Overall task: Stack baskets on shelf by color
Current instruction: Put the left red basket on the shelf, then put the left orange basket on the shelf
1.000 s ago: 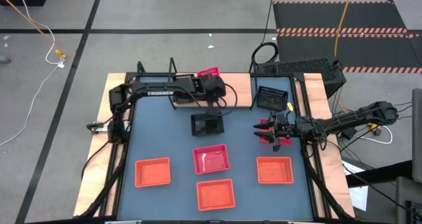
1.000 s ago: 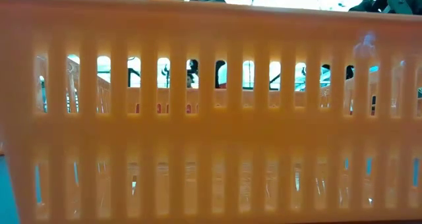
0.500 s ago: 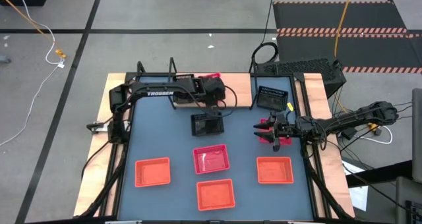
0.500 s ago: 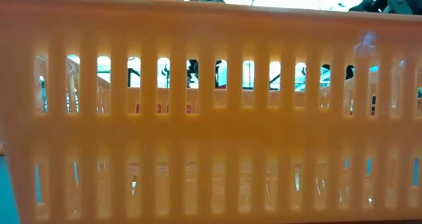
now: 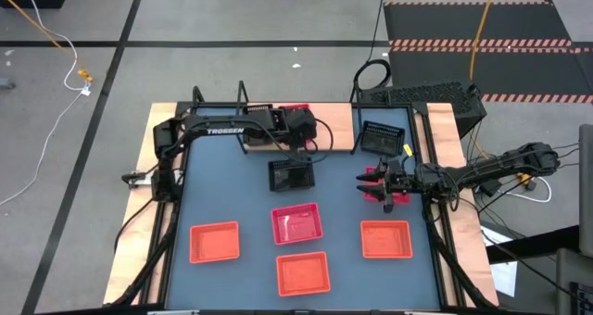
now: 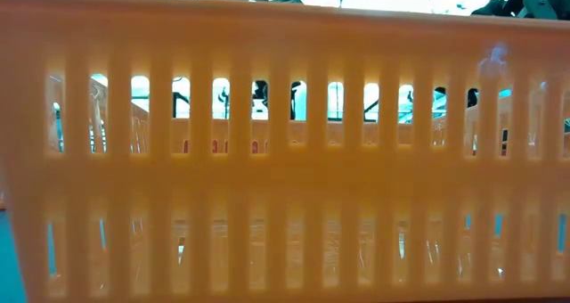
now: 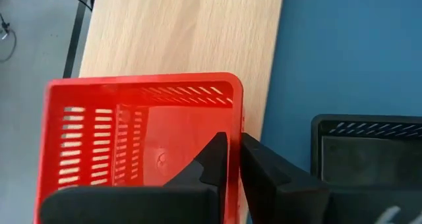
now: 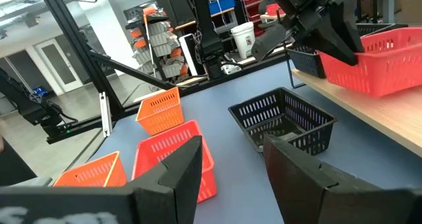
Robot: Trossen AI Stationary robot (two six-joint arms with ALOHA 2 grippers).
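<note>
Standing by the bench, noted the left gripper (image 7: 232,159) over the light wooden shelf plank (image 7: 178,33), its two dark fingers nearly together astride one mesh wall of a pink-red plastic basket (image 7: 142,141); whether they pinched that wall or had let go could not be told. That basket sat on or just above the plank at its back edge. The right gripper (image 5: 387,186) waited above the blue-grey tabletop (image 5: 232,195) at its right side, fingers partly open and empty in its wrist view.

Progress, judged: early. Only this pink-red basket and two black mesh baskets (image 5: 382,137), one at the shelf's right end, were at the shelf. Left on the tabletop: a third black basket (image 5: 291,174) just in front of the plank, a pink-red basket (image 5: 296,224) mid-table, and three orange baskets (image 5: 214,242) along the near side. Red showed beneath the right gripper, probably another basket.

Hidden: the low view was blocked by an orange slotted wall (image 6: 285,143). The left arm covered much of the shelf from above, so any basket underneath went unseen.
</note>
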